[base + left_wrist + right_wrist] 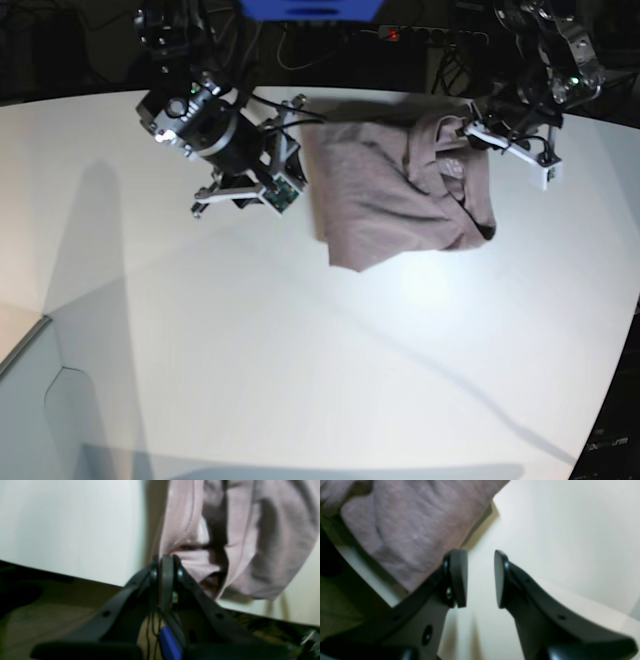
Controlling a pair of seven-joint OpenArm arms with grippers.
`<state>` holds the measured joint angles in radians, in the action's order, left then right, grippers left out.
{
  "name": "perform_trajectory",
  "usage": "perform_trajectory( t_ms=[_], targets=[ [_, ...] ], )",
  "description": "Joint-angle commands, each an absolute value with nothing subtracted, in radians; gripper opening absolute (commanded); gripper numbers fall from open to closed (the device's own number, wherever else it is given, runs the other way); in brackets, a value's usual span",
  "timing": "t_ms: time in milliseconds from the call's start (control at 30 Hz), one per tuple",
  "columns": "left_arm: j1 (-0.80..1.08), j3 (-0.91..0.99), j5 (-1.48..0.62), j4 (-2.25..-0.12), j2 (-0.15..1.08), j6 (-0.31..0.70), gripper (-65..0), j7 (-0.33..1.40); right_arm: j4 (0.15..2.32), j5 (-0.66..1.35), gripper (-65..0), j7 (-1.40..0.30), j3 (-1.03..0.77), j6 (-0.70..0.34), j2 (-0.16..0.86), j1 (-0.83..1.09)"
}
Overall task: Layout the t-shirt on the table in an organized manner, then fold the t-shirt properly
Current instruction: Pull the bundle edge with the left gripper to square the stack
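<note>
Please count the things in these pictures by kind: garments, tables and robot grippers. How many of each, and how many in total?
Garments: 1, the crumpled dusty mauve-brown t-shirt.
Tables: 1, the glossy white table.
Grippers: 2, the black left gripper, shut at the shirt's edge, and the black right gripper, open.
Total: 4.

The base view looks down from high over the table (300,350), facing its far edge, and takes in both arms and the whole shirt (400,190). The left wrist view sits just behind the left hand (166,560), very near, facing along its fingers at shirt folds by the table's edge. The right wrist view sits behind the right hand (480,577), close over the table, with the shirt's edge at upper left. All three views share the shirt.
</note>
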<state>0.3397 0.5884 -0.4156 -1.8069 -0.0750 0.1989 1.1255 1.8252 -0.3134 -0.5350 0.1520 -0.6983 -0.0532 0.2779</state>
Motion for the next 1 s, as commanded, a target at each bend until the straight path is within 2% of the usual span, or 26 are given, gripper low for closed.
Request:
perform_trajectory(
  t_ms=[0,500,600,800,867,967],
  targets=[
    [0.338,0.607,-0.427,-1.813,-0.070,0.199,-65.0,1.121,1.842,-0.300,-48.4,-0.515,0.154,-0.698,-0.061,0.271],
    [0.282,0.625,-0.450,-1.647,-0.070,0.199,-64.2,1.119,1.850,-0.300,-47.9,-0.515,0.154,-0.698,-0.065,0.260],
    [0.282,0.625,-0.450,-1.652,-0.070,0.199,-55.9,1.127,1.850,-0.300,-47.8,-0.515,0.156,-0.698,-0.085,0.257],
    [0.292,0.625,-0.450,-1.653,-0.070,0.197,-24.2,1.130,1.850,-0.300,-48.5,-0.515,0.179,-0.698,-0.099,0.216],
    [0.303,0.625,-0.450,-1.653,-0.070,0.197,-21.9,1.130,1.850,-0.300,-50.6,-0.515,0.200,-0.698,-0.104,0.193],
    [0.314,0.625,-0.472,-1.675,-0.070,0.197,-21.9,1.130,1.827,-0.298,-58.7,-0.515,0.243,-0.698,-0.125,0.143]
  ],
)
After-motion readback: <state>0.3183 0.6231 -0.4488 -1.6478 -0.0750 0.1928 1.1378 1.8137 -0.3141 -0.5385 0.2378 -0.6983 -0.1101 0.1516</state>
